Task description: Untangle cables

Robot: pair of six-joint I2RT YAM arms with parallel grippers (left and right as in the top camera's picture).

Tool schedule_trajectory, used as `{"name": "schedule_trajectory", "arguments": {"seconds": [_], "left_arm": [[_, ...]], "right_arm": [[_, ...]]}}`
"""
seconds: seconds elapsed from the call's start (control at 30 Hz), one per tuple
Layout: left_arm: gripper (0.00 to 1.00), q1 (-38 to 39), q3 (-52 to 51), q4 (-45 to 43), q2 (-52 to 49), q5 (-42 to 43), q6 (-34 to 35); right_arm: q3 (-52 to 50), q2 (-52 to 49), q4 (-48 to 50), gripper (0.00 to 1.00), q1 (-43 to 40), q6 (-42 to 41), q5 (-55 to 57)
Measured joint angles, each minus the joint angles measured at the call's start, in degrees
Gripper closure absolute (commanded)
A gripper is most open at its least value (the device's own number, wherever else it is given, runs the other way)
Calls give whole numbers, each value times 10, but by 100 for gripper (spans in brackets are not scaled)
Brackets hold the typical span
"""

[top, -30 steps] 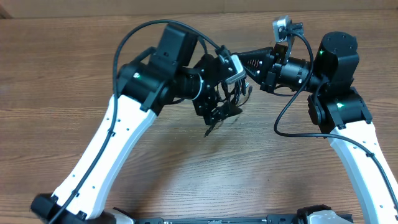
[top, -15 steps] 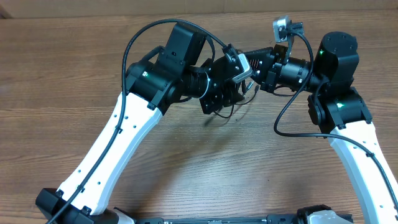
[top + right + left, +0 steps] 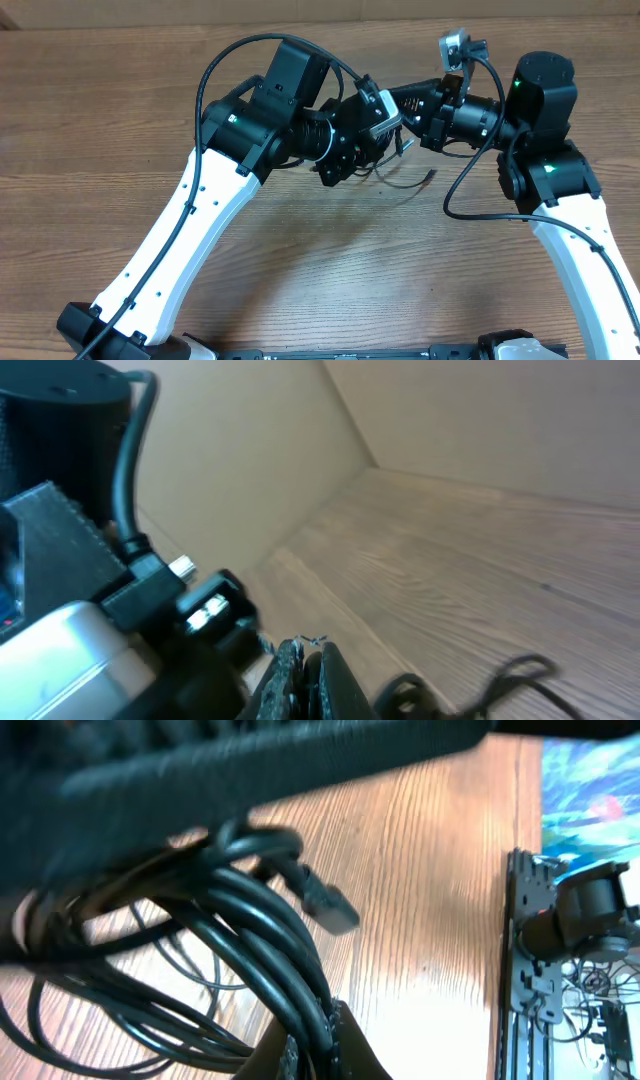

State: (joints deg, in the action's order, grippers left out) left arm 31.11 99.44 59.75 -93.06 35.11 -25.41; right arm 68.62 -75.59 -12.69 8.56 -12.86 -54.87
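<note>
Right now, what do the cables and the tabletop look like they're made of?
The cables: black, smooth rubbery or plastic jacket with a slight sheen; they bend in loose loops. The plug on one end: looks like moulded black plastic, matte, but it is blurred, so unsure. The tabletop: wood or wood-look laminate, brown with streaky grain and low gloss; can't tell which.

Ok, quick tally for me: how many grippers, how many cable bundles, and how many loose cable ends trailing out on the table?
Grippers: 2, the left gripper and the right gripper
Cable bundle: 1
Loose cable ends trailing out of it: 2
Total: 5
</note>
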Motion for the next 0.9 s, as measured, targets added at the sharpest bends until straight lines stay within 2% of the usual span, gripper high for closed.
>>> {"name": "schedule_trajectory", "arguments": {"seconds": [0.5, 0.63, 0.9], "left_arm": [[96, -13, 0, 16, -1, -22, 0], [96, -15, 0, 21, -1, -26, 0], [96, -16, 0, 21, -1, -28, 0]], "right_arm": [[0, 0, -109, 96, -30, 199, 94], [0, 0, -122, 96, -37, 274, 164], [0, 0, -138, 96, -40, 370, 265]]}}
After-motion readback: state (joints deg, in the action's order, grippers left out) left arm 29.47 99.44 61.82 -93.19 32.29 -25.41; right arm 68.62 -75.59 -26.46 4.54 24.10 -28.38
